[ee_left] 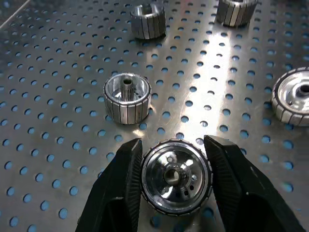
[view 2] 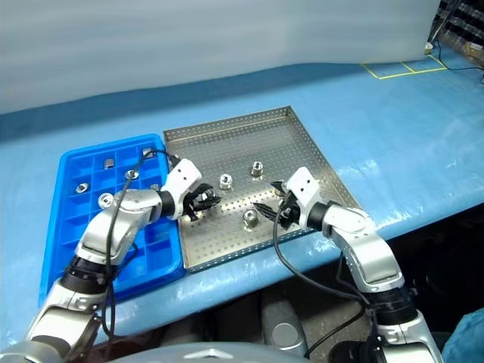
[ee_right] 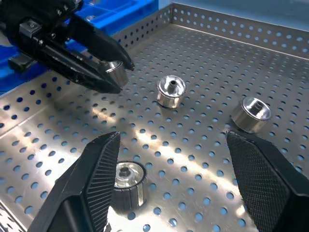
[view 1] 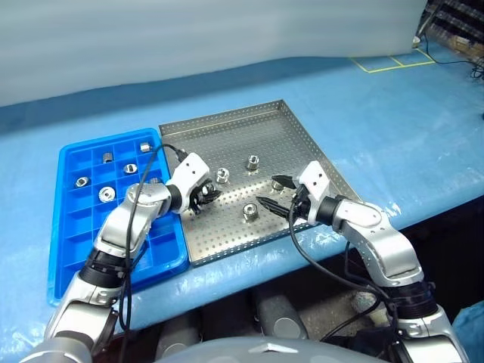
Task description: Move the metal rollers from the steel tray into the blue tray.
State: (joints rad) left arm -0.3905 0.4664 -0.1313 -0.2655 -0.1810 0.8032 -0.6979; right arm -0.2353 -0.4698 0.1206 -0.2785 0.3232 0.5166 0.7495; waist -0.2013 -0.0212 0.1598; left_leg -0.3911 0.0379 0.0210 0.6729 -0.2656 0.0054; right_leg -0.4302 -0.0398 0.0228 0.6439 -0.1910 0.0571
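Blue-covered table (view 1: 393, 128) bearing the steel tray (view 1: 302, 132); left gripper (ee_left: 174, 181) clamping one metal roller (ee_left: 175, 177) above the steel tray; right gripper (ee_right: 171, 181) hanging wide above it; blue tray (view 1: 60, 219) lying just beside it.

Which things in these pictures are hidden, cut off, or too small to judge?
- Left eye view: the left arm covers some blue tray compartments.
- Left wrist view: two metal rollers are cut by the edge.
- Right wrist view: a right gripper finger partly hides the nearest roller.
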